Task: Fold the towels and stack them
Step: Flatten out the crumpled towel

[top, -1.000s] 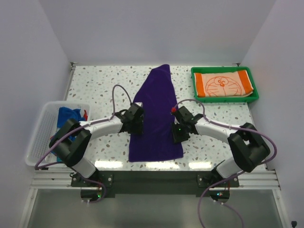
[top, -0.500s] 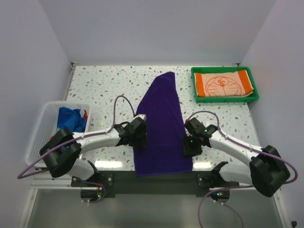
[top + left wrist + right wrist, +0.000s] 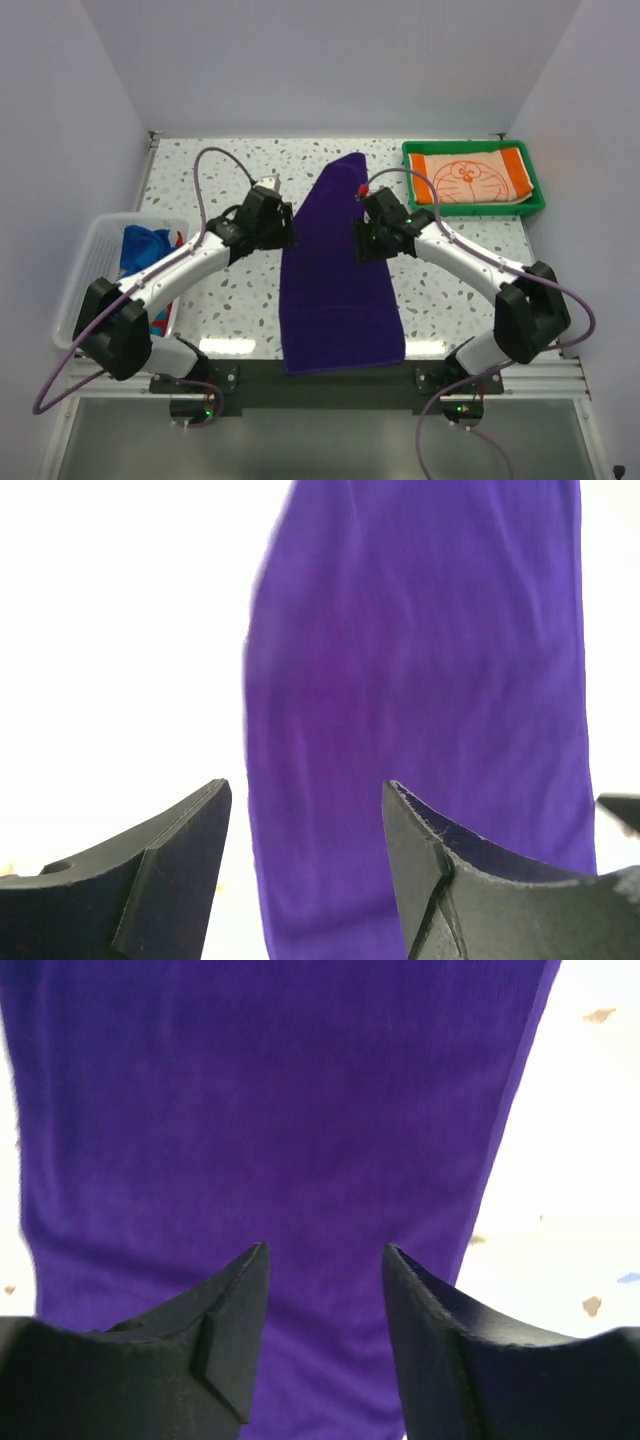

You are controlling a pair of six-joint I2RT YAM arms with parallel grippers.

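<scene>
A plain dark purple towel (image 3: 338, 280) lies flat and long down the middle of the table, narrow at the far end, its near end at the table's front edge. My left gripper (image 3: 276, 228) hovers open and empty over the towel's left edge; the left wrist view shows the towel (image 3: 420, 680) below the open gripper (image 3: 305, 785). My right gripper (image 3: 367, 240) hovers open and empty over the towel's right part; its wrist view shows the cloth (image 3: 260, 1110) under the gripper (image 3: 325, 1246). An orange-and-white cat-face towel (image 3: 470, 176) lies folded in the tray.
A green plastic tray (image 3: 410, 180) stands at the far right. A white mesh basket (image 3: 85, 275) at the left edge holds a bright blue towel (image 3: 145, 250) and a bit of red cloth. The table (image 3: 210, 180) is speckled white.
Both grippers were low at the towel's near sides, drawing it toward the front edge. They have since let go and moved away from me to the towel's middle.
</scene>
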